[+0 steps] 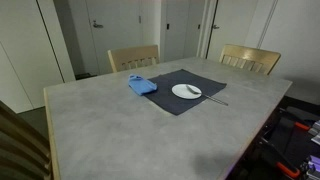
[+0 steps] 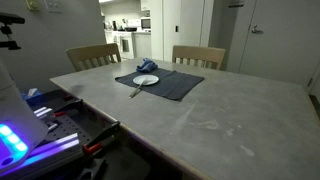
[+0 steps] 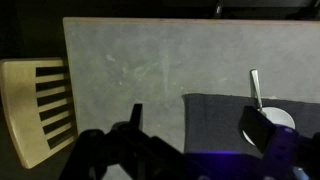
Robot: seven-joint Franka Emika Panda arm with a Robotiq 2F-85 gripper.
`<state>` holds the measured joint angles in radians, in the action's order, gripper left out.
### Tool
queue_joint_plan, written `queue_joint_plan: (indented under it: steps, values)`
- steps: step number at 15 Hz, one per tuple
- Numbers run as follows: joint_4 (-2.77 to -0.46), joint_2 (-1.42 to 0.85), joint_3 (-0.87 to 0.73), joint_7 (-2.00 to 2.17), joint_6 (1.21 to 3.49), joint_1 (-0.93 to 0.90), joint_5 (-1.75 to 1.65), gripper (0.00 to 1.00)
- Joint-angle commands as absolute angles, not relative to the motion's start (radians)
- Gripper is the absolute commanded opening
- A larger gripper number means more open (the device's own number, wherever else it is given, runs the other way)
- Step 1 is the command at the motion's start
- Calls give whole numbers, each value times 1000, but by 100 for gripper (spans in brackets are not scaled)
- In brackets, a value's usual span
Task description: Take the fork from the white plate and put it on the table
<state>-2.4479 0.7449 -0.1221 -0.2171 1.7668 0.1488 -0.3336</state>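
My gripper (image 3: 195,138) gapes wide. The fork (image 3: 256,88), likely light, stiff and slippery, juts past the plate (image 3: 284,118); I'd pinch that jutting end.

I get bare bench (image 1: 100,130) across lower left, blue cloth (image 1: 141,85) and white plate (image 1: 186,91) crowd centre, chairs (image 1: 133,57) line the upper edge

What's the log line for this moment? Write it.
end effector: open, empty | fork: resting on white plate, ungrasped | mat: under plate

Grey table (image 1: 110,130) carries 1 dark placemat (image 1: 170,102) toward its far edge.
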Motion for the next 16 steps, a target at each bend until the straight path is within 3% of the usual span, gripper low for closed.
queue_joint_plan:
  steps: [1, 9, 16]
  values:
    - [-2445, 745, -134, -209, 1761, 132, -342, 100]
    - [-2448, 662, -144, -246, 1806, 68, -317, 100]
    - [-2488, 559, -192, -325, 1982, 7, -225, 100]
